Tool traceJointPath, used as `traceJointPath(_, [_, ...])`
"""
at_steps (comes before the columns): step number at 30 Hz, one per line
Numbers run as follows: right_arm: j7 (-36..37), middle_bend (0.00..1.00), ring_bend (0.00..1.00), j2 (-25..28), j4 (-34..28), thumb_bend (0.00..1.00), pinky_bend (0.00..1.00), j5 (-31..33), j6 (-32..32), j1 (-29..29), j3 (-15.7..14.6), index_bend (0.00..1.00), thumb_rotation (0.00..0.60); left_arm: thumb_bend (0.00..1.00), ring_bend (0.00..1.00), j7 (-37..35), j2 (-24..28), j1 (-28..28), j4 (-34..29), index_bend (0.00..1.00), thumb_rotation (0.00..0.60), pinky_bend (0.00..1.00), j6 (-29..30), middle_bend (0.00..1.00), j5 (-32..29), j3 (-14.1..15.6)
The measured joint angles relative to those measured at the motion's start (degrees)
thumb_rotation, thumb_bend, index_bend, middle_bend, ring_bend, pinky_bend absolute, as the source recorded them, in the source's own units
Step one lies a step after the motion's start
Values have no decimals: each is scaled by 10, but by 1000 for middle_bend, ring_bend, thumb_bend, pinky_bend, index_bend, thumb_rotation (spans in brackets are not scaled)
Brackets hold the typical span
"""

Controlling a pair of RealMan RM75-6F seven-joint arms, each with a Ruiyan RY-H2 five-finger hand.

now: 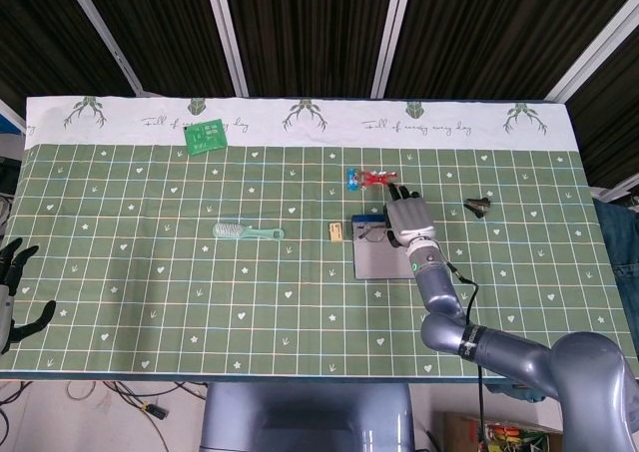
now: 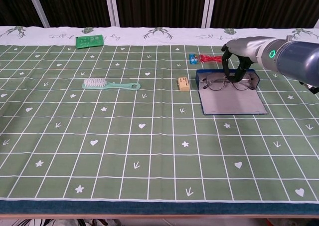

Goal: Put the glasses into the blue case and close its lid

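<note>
Fingers of the left hand [image 1: 14,290] were spread apart and held nothing, raised at the table's near left edge. Farther in, the right arm reached forward across the green cloth [image 2: 149,136], its right hand [image 2: 238,61] arched palm-down over the blue case [image 2: 232,97]. Its dark fingers [image 2: 230,72] curled down around the glasses [image 2: 227,84], which lay in the tray at the far end of the case, the grey lid lying open toward the near side. Whether the fingers clamped the frame could not be told.
</note>
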Motion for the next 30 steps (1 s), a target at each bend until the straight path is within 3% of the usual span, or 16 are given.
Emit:
traceJointPath(14, [11, 2, 87, 18, -40, 439, 183, -10, 17, -2, 0, 233, 600, 323, 0, -1, 1, 0, 0, 103, 600, 0, -1, 0, -1, 0])
traceJointPath(23, [41, 1, 74, 72, -155, 289, 183, -66, 78, -39, -4, 216, 600, 322, 0, 2, 0, 0, 0, 103, 600, 0, 0, 0, 0, 1])
traceJointPath(30, [55, 1, 74, 119, -242, 268, 183, -142, 136, -90, -46, 220, 600, 323, 0, 5, -1, 2, -1, 103, 600, 0, 3, 0, 3, 2])
